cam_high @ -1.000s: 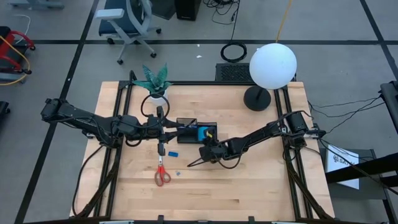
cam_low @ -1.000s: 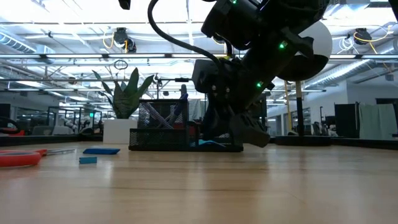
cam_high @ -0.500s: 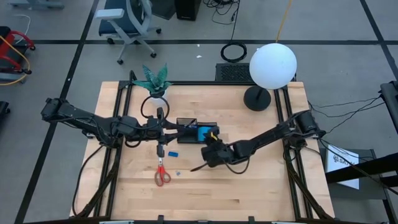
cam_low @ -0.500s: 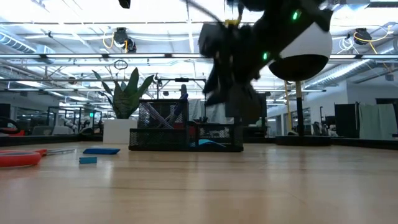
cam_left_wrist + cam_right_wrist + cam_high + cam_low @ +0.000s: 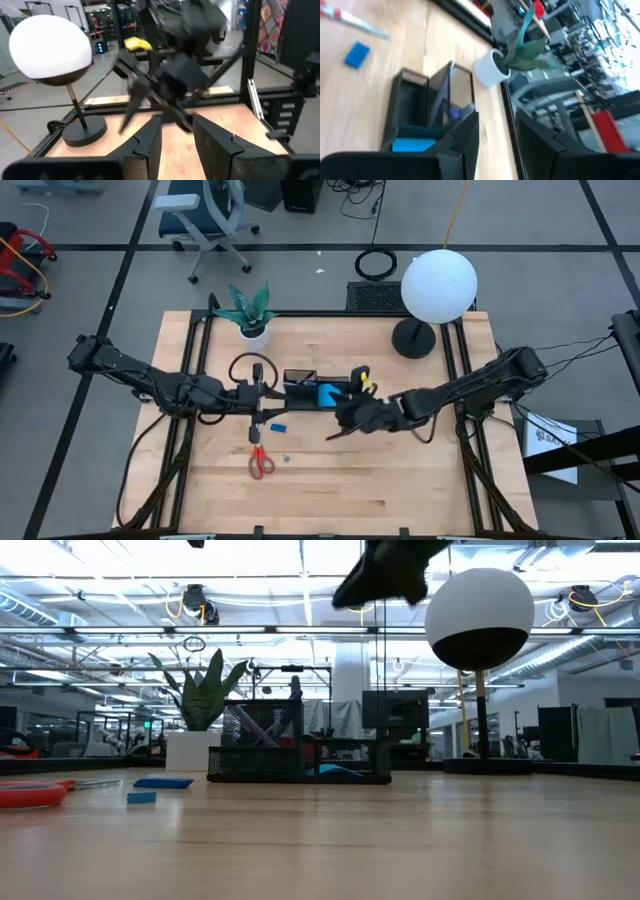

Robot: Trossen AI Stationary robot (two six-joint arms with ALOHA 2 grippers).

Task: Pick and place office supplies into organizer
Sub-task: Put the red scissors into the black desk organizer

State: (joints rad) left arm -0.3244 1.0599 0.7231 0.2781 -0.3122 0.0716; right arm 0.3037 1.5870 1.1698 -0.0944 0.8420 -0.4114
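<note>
Right gripper [image 5: 385, 570] is blurred; scissors [image 5: 35, 792] are cut off.
</note>
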